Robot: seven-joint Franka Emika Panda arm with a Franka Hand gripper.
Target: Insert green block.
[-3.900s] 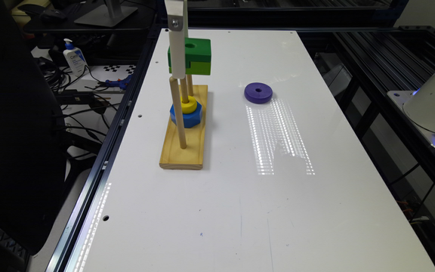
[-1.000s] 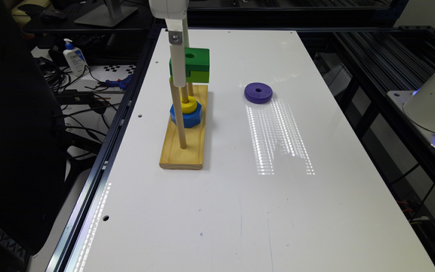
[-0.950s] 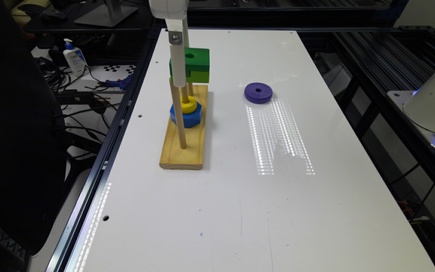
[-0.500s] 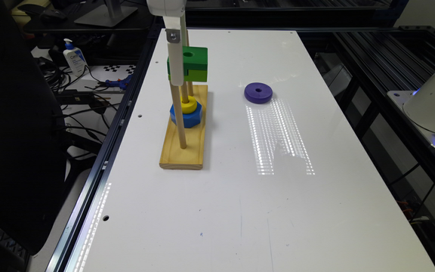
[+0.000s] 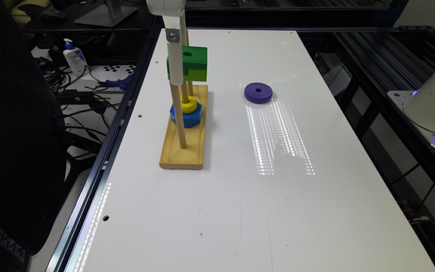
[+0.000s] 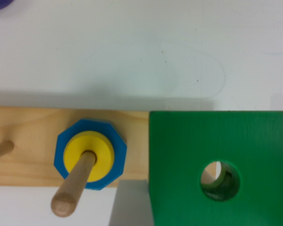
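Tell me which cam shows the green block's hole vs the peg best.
Wrist view: it looks straight down through the green block, with something pale, maybe the peg tip, visible in the hole. The exterior view shows the block held in the air, alignment unclear.

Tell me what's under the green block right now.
Under the green block are a wooden peg and the far end of the wooden base. Through its hole, the wrist view shows something pale, too unclear to identify.

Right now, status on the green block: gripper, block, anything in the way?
Gripper holding green block raised above wooden base. Something pale seen through block's hole. Purple disc off to the side, not obstructing.
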